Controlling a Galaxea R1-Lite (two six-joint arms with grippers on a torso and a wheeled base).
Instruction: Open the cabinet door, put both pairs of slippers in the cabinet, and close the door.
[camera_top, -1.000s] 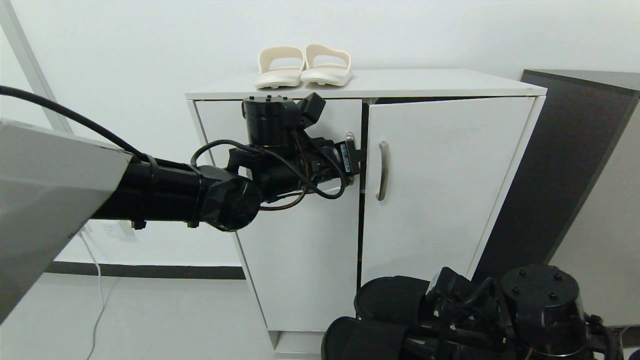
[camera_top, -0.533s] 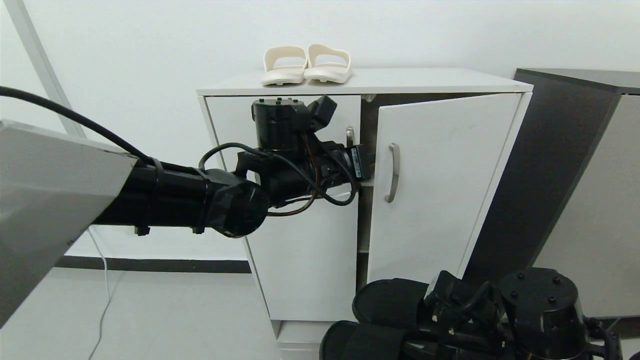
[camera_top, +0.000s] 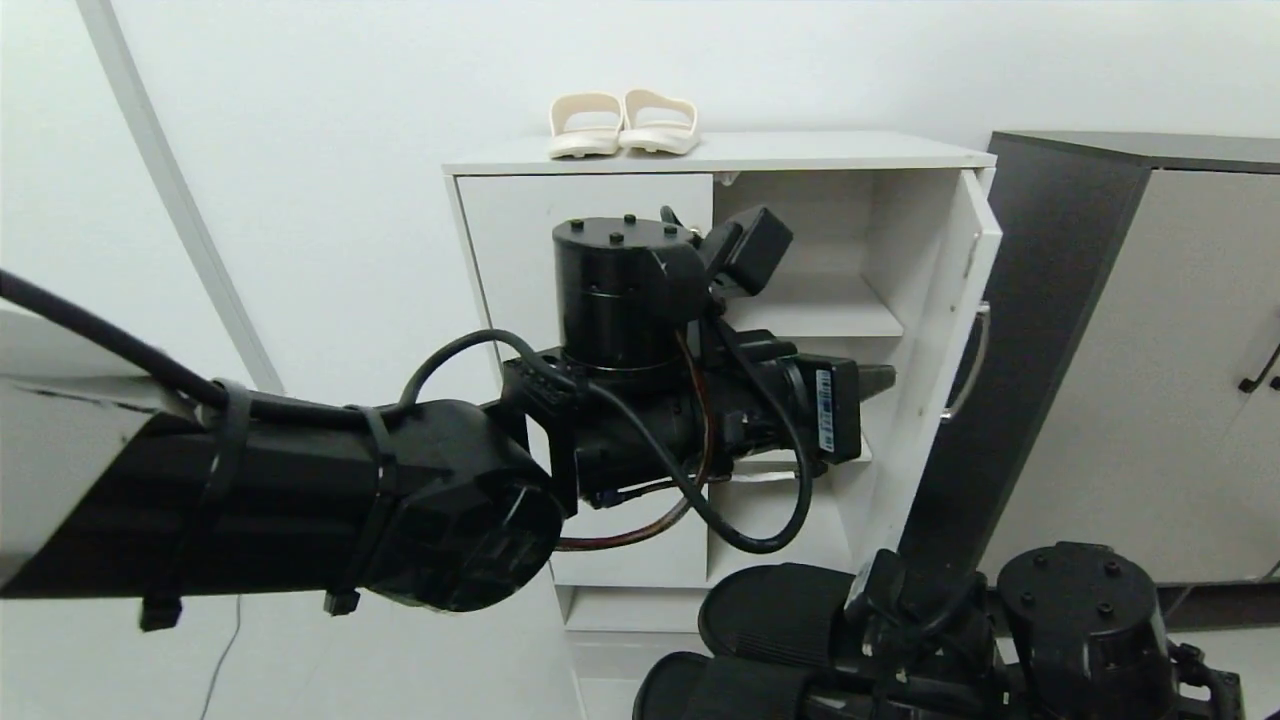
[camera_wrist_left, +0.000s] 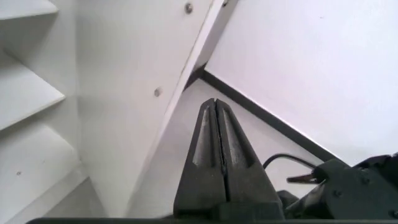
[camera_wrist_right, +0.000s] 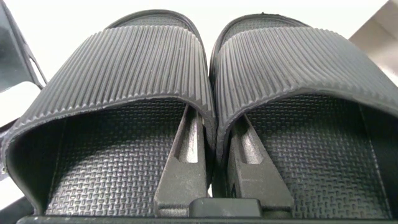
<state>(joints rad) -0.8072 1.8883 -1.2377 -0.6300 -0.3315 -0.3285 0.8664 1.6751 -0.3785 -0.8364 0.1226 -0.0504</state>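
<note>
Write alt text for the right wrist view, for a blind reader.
The right gripper holds a pair of black slippers, its jaws shut on their adjoining inner walls, one jaw inside each slipper under its ribbed strap.

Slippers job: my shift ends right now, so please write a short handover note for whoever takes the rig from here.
Left end effector: shut, holding nothing, in front of the open side of the cabinet.
Right end effector: shut on the black slippers, one finger inside each, held low in front of the cabinet.
Cream slippers: side by side on the cabinet top.
Done: the right-hand door is swung wide open and the shelves are exposed.
Left: put the black pair inside, fetch the cream pair and put it inside, then close the door.
</note>
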